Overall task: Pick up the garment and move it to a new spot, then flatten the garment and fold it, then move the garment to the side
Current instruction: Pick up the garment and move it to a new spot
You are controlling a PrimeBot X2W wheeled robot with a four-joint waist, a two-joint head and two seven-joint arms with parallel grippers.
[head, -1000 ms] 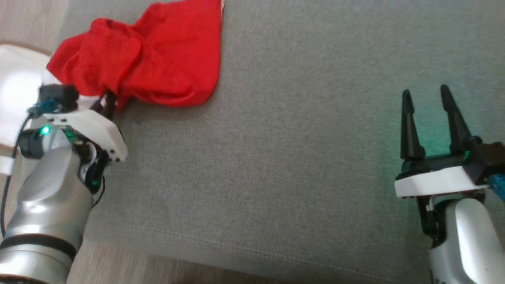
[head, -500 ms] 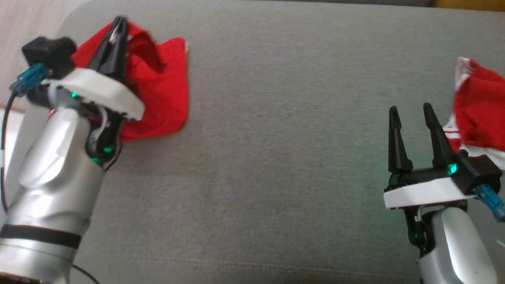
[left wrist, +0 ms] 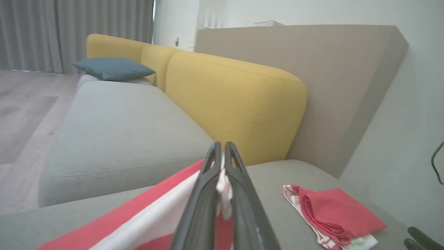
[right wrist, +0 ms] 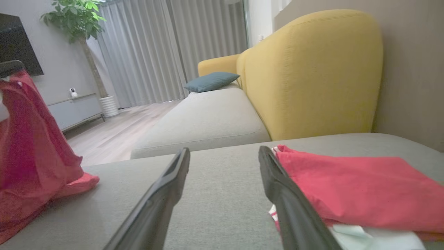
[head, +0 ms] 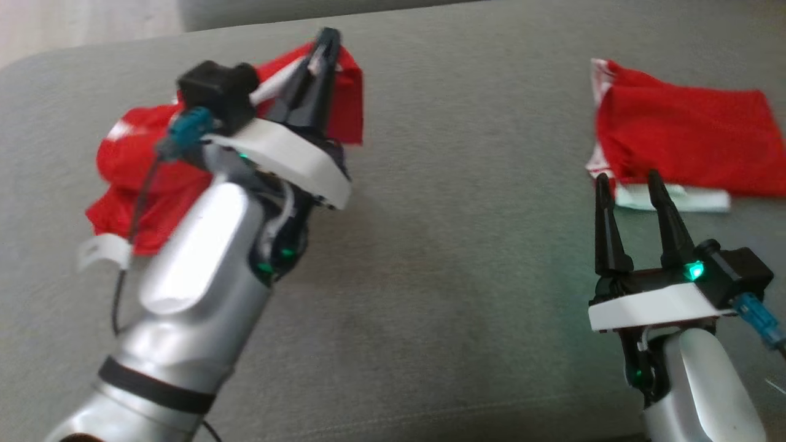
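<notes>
The garment (head: 132, 178) is red with white trim and hangs crumpled from my left gripper (head: 326, 38), which is shut on an upper edge of it above the grey cushion (head: 460, 276). In the left wrist view the shut fingers (left wrist: 204, 194) pinch a fold of red and white cloth (left wrist: 145, 215). From the right wrist view the hanging garment (right wrist: 24, 146) drapes at the far left, its lower end resting on the cushion. My right gripper (head: 626, 178) stands open and empty at the lower right, its open tips (right wrist: 223, 152) apart over bare cushion.
A second red garment (head: 681, 141), folded flat with white trim, lies just beyond my right fingertips (right wrist: 353, 184). A yellow backrest (left wrist: 236, 100) borders the cushion's far side. Further off are a blue pillow (left wrist: 112, 68), a potted plant (right wrist: 81, 21) and wooden floor.
My left gripper has risen and swung to the right with the red garment in it. The head view has shifted, bringing the folded garment at the right into sight. The right gripper stays open.
</notes>
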